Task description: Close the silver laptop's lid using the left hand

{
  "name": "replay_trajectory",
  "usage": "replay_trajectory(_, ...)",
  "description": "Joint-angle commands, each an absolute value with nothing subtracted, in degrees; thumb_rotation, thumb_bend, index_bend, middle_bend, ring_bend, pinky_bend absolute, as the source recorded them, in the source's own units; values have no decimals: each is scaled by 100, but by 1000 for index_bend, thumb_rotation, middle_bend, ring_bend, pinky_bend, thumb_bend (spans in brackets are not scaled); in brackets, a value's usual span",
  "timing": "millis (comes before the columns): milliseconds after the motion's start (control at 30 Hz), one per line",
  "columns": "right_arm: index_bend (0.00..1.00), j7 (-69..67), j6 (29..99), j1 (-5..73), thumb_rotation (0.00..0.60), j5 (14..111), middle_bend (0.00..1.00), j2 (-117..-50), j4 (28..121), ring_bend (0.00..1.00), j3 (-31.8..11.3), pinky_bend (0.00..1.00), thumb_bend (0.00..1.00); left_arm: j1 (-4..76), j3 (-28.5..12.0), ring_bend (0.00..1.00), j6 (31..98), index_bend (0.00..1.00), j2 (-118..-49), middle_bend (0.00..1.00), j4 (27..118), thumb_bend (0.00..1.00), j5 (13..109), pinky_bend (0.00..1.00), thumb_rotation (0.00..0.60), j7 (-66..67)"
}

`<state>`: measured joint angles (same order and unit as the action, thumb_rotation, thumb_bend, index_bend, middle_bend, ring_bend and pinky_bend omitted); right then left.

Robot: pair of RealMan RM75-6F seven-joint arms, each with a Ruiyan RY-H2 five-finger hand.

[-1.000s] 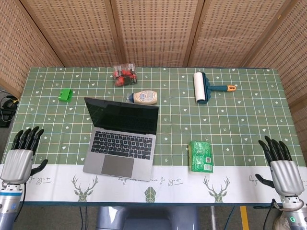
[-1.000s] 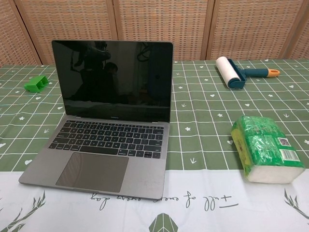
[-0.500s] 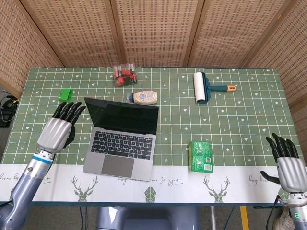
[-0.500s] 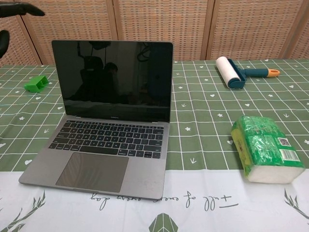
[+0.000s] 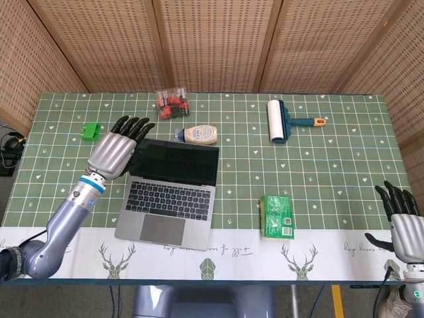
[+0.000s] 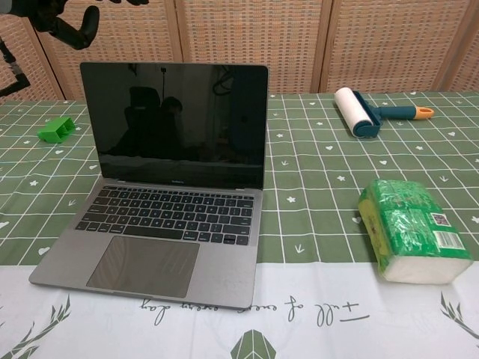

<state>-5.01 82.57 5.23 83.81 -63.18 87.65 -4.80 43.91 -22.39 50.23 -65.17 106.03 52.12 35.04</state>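
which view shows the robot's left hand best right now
The head view: the whole silver-and-black left hand shows, fingers apart, above the top left corner of the open silver laptop. The chest view catches only a few dark fingers at its top left edge.

Table (image 5: 331, 165) covered by a green cloth with white grid lines and small hearts; near edge is a white band printed with deer heads and script. Behind it, folding screen panels (image 5: 212, 40) of woven tan wicker in brown wooden frames, running the full width and angling in at both sides. Grey floor (image 5: 8, 154) at far left, with what may be dark cables. Light even, soft shadows.
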Motion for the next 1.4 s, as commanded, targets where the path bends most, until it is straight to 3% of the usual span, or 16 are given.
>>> replay_trajectory(33, 0, -559, 8268, 517, 600, 8369, 0, -6295, 8754, 0, -493, 0, 35, 4906, -2222, 0, 4783, 0, -6575, 0, 10398, 1000, 4526, 10, 600, 3864)
replay_trajectory(333, 0, -659, 8232, 518, 600, 8313, 0, -6261, 8720, 0, -514, 0, 35, 5678, -1878, 0, 4461, 5, -6656, 0, 10003, 1000, 3276, 43, 600, 4161)
replay_trajectory(733, 0, -709, 8206, 521, 600, 8270, 0, -6237, 8704, 0, -531, 0, 34, 6210, -1492, 28, 4402, 143, -6911, 7, 9625, 1000, 2768, 148, 600, 4057)
replay_trajectory(1033, 3, -726, 8202, 517, 600, 8269, 0, -6218, 8718, 0, -529, 0, 34, 6289, -1349, 191, 4370, 298, -6847, 189, 9706, 1000, 2815, 286, 600, 3724)
replay_trajectory(1400, 9, -682, 8209, 521, 600, 8306, 0, -6233, 8737, 0, -510, 0, 34, 6233, -1286, 286, 4315, 408, -6575, 307, 10006, 1000, 3217, 339, 600, 3260)
